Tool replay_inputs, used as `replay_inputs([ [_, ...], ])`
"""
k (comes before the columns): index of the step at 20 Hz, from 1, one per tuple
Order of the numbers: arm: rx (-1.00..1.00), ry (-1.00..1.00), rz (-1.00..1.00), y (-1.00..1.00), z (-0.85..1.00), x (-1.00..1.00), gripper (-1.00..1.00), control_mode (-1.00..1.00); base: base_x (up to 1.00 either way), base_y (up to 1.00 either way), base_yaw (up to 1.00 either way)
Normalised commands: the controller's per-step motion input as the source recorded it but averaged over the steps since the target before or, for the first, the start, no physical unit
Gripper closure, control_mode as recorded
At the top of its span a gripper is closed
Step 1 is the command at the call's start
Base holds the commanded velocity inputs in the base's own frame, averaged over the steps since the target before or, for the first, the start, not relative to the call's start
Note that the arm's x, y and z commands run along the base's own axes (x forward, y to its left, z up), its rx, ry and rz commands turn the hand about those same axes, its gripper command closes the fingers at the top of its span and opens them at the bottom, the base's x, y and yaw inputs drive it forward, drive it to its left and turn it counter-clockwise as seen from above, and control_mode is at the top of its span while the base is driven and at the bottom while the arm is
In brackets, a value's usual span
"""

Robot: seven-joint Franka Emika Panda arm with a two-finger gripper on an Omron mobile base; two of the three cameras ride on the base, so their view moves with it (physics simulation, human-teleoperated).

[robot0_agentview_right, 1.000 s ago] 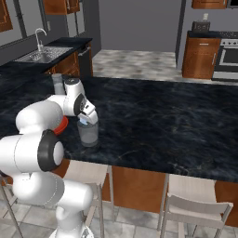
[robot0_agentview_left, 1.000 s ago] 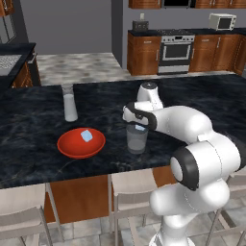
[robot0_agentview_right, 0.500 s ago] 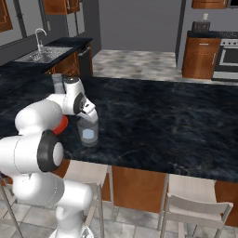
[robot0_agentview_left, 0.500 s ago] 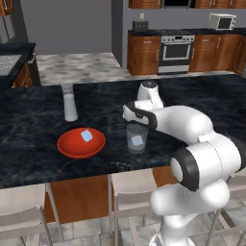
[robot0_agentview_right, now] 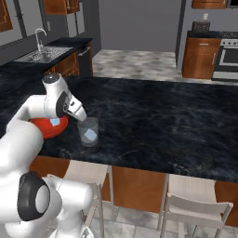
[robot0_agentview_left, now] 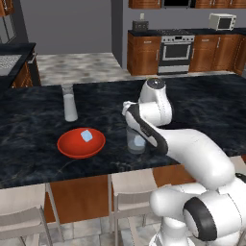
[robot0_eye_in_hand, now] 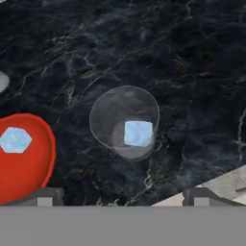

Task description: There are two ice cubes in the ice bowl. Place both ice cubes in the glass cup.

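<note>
Ice is split between two vessels on the dark marbled table. One pale blue ice cube is seen lying on the bottom of the glass cup, a short clear tumbler set upright near the front edge of the table. In the hand view the cube is found slightly off the middle of the cup's floor. The second ice cube is seen in the red bowl, close to the middle of the dish, touching nothing else.

Bowl and cup are placed side by side, near each other but apart, the bowl to the left of the cup in the left base view. A taller narrow glass with white contents is noted behind the bowl, well apart from the cup.

The hand is held above the cup, pointed down at it. Its two dark fingertips are spread wide, one at each side of the bottom of the hand view, and nothing is pinched between them. The cup is not touched by either tip.

Chairs are tucked under the table's front edge.
</note>
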Motion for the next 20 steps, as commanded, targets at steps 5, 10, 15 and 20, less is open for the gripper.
replay_inputs([
  [5, 0.0, 0.0, 0.12, 0.95, 0.1, -0.2, -1.0, -1.0, 0.0, 0.0, 0.0],
  [10, -0.04, 0.05, 0.18, 0.88, 0.69, 0.03, -1.0, -1.0, 0.0, 0.0, 0.0],
  [15, -0.12, 0.14, 0.35, 0.64, 0.26, 0.19, -1.0, -1.0, 0.0, 0.0, 0.0],
  [20, -0.19, 0.02, 0.2, 0.42, 0.0, 0.04, -1.0, -1.0, 0.0, 0.0, 0.0],
])
